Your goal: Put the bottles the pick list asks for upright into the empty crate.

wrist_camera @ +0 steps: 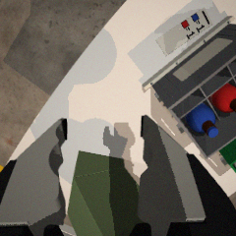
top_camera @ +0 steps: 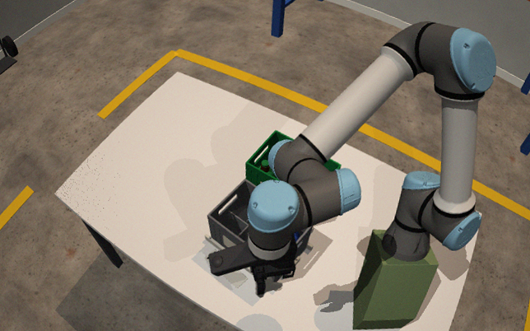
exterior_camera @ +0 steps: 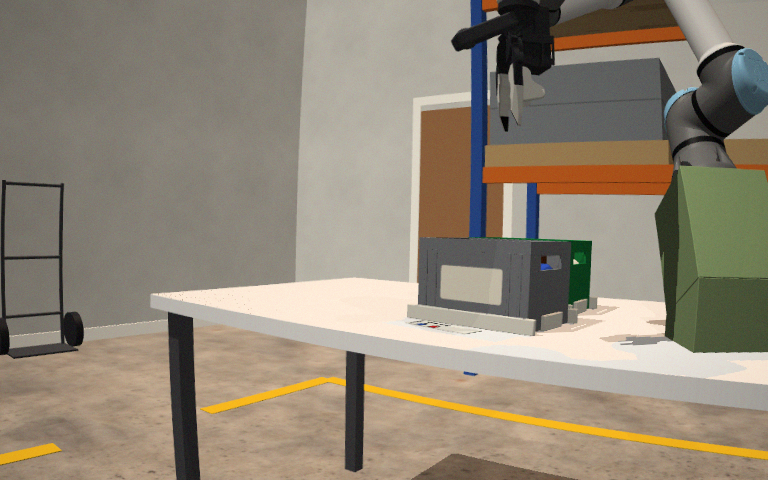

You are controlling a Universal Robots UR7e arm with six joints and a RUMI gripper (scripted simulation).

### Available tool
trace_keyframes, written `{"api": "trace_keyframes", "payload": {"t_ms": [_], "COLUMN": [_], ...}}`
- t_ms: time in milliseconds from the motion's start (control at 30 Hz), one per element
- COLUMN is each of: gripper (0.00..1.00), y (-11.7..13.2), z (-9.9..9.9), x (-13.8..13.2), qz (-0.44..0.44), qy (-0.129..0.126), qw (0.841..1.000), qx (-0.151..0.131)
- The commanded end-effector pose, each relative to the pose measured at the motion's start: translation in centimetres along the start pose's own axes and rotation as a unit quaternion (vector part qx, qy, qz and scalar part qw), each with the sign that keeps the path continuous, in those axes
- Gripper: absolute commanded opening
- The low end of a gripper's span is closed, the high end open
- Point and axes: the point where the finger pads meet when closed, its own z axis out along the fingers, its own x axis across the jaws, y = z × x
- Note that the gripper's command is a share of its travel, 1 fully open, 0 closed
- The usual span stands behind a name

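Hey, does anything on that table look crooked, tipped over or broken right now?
Nothing stands out. The gray crate sits level, and the blue bottle and red bottle are in their compartments. The pick list lies flat beside it. The green crate is partly hidden.
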Motion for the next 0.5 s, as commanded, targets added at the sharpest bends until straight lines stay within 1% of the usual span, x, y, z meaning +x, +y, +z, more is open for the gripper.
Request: {"api": "trace_keyframes", "payload": {"t_ms": [0, 467], "gripper": [0.38, 0.38], "y": [-0.23, -0.13], "z": [-0.26, -0.19], "x": [-0.46, -0.35], "qz": [0.002, 0.003], "qy": [0.0, 0.0], "qw": [1.0, 1.0], "qx": [-0.002, -0.002]}}
